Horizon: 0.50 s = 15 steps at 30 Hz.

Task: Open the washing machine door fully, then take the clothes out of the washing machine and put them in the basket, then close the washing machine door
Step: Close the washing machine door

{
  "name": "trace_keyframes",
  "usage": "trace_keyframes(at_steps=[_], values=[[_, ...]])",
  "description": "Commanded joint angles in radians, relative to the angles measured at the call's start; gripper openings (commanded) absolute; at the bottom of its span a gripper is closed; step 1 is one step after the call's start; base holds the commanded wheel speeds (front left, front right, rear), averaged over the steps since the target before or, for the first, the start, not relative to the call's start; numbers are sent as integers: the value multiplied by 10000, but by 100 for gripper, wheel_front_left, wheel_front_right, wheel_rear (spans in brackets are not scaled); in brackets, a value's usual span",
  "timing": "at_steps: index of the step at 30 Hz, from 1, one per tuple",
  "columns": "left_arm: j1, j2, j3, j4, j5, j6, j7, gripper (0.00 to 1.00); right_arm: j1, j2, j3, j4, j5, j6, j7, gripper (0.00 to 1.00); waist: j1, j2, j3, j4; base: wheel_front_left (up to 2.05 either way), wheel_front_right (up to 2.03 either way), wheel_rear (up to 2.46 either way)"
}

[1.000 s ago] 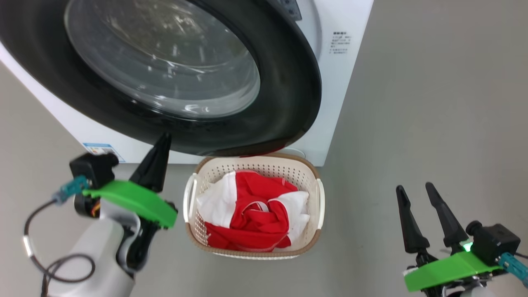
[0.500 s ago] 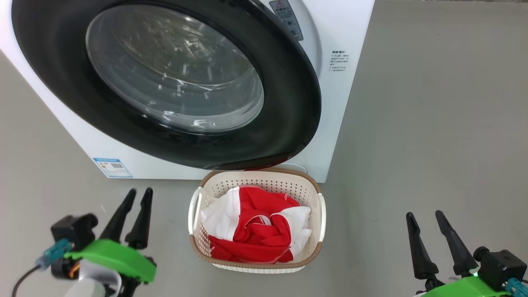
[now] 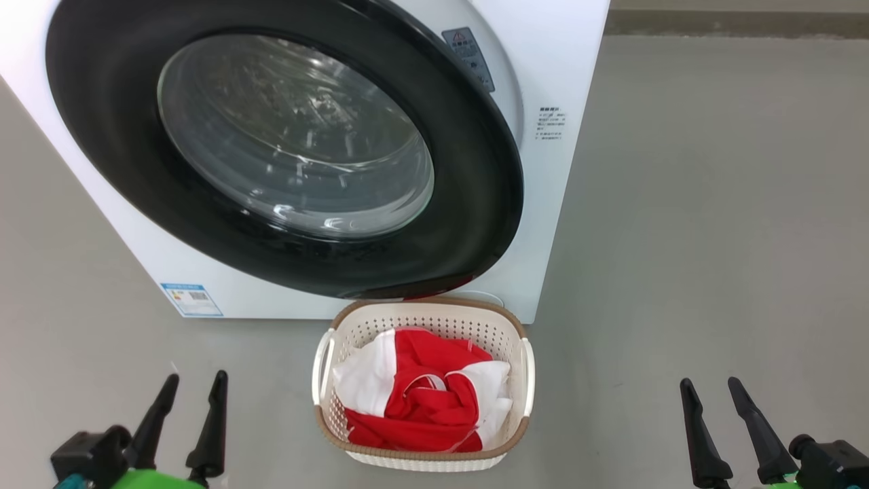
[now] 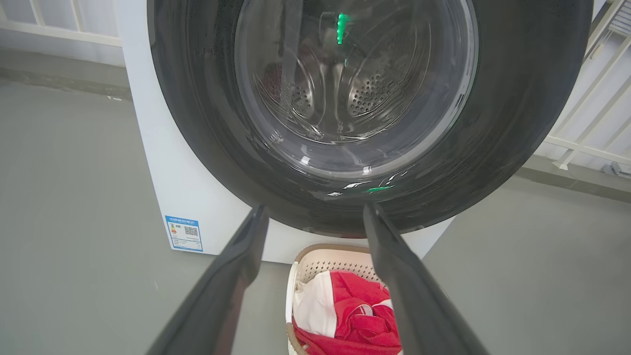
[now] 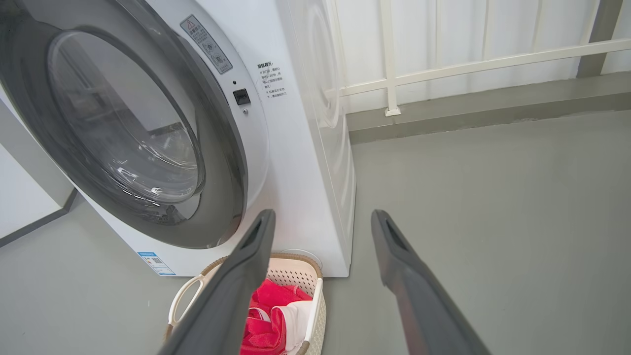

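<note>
1. The washing machine (image 3: 563, 61) stands on the far side of the grey floor (image 3: 713, 238), with a small blue label (image 3: 191, 299) at its lower left corner.
2. The washing machine door (image 3: 292, 142) stands ajar and its black rim covers the opening. It is not latched. In the left wrist view, the perforated steel drum (image 4: 367, 91) shows through the glass.
3. The basket (image 3: 421, 318) sits on the floor just near of the machine. Its far rim is below the door's lowest edge.
4. The clothes (image 3: 421, 401) lie heaped inside the basket, red folds mixed with white panels.
5. The left gripper (image 3: 197, 375) is at the near left, well apart from the basket. Its two dark fingers (image 4: 231, 276) are spread apart and hold nothing.
6. The right gripper (image 3: 710, 381) is at the near right, also well clear of the basket. Its fingers (image 5: 246, 266) stand apart and empty.
</note>
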Motion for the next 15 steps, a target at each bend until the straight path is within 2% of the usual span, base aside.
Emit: trace_keyframes(at_steps=[1, 15], values=[[-32, 173, 509, -376, 181, -54, -80, 100, -74, -127, 178, -276, 46, 63, -65, 100, 0, 0, -77, -6, 0, 0, 0], [1492, -319, 1542, -1484, 1282, -54, -80, 100, 378, -127, 17, -442, 45, 63, -65, 100, 0, 0, -402, -182, 0, 0, 0]])
